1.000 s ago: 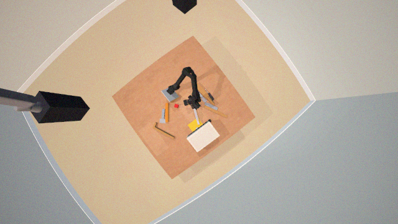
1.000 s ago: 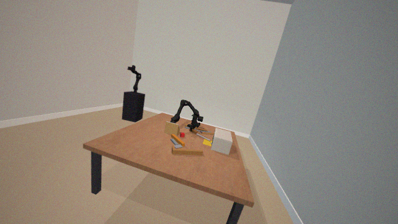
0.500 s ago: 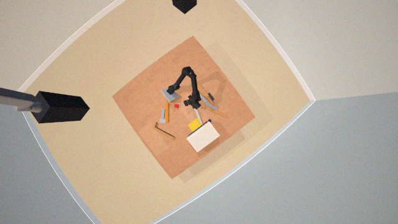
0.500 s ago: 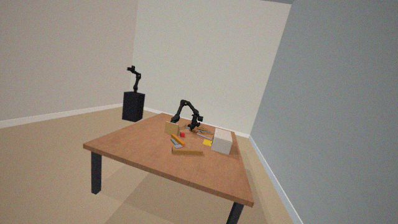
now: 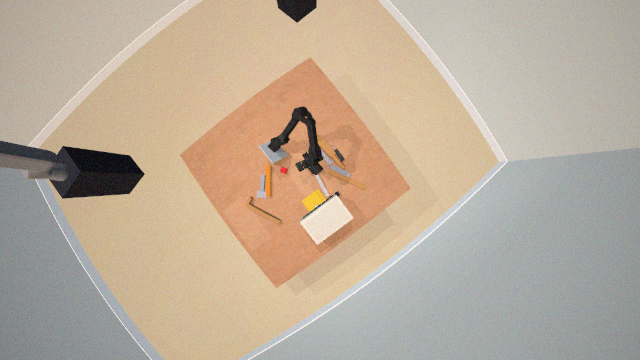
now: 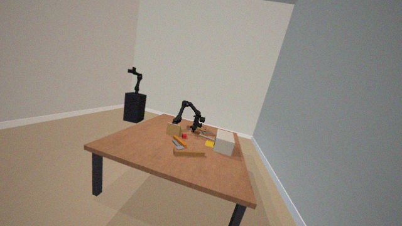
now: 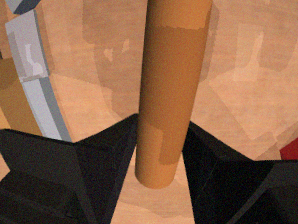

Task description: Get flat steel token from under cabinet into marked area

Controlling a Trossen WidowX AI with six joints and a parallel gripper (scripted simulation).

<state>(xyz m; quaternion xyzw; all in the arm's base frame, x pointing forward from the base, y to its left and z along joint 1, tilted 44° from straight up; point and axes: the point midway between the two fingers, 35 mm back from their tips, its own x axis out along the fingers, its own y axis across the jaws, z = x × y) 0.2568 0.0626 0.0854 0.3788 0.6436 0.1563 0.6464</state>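
Claw clamped on a tool handle, cabinet ahead

Top view: one black gripper (image 5: 313,166) (image 6: 195,128) (image 7: 160,121), above the table (image 5: 225,165) (image 6: 151,150). One pale bar (image 5: 322,185) (image 6: 206,137), running from beneath it towards the front of a white cabinet (image 5: 327,219) (image 6: 224,142). One yellow marked area (image 5: 312,200) (image 6: 209,144), at the cabinet's front. Steel token: position cannot be told.

Exterior view: the same bar, low over or on the table, which of the two unclear. One red cube (image 5: 283,170) (image 6: 184,135), near an orange bar (image 5: 268,181) (image 6: 179,141). Token not discernible.

Wrist view: one round orange-brown handle (image 7: 170,90), gripped between both black fingers, its rounded end protruding past them.
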